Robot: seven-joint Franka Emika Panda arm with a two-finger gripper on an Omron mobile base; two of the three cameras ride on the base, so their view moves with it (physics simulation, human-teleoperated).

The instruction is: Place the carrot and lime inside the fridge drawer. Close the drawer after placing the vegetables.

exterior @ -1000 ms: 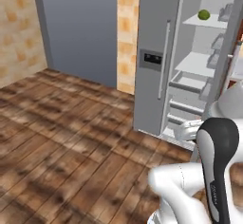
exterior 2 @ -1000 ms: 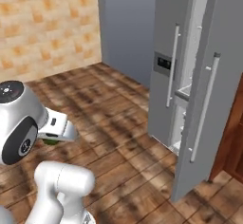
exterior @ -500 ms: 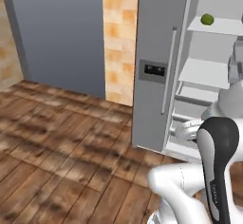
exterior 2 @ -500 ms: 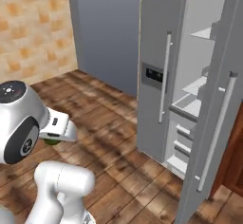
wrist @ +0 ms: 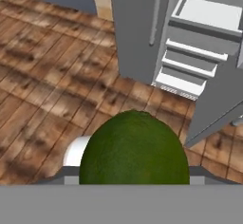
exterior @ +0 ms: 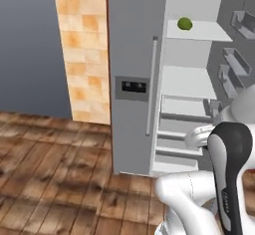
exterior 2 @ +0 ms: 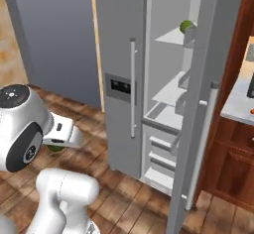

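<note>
Before open fridge | jaws hold lime (wrist: 134,148) | fridge drawer (wrist: 209,14) pulled out | wood floor (wrist: 52,71) between

A home kitchen, seen from the floor in front of an open refrigerator.

A tall grey side-by-side fridge (exterior: 134,74) with a dispenser panel (exterior: 132,86) stands with one door (exterior 2: 206,104) swung wide, showing white shelves (exterior: 199,30) and stacked drawers (wrist: 190,61). Wood-plank flooring (exterior: 55,174), a tan tiled wall strip (exterior: 82,50) and a wooden cabinet with a pale countertop (exterior 2: 237,104) complete the domestic setting.
</note>
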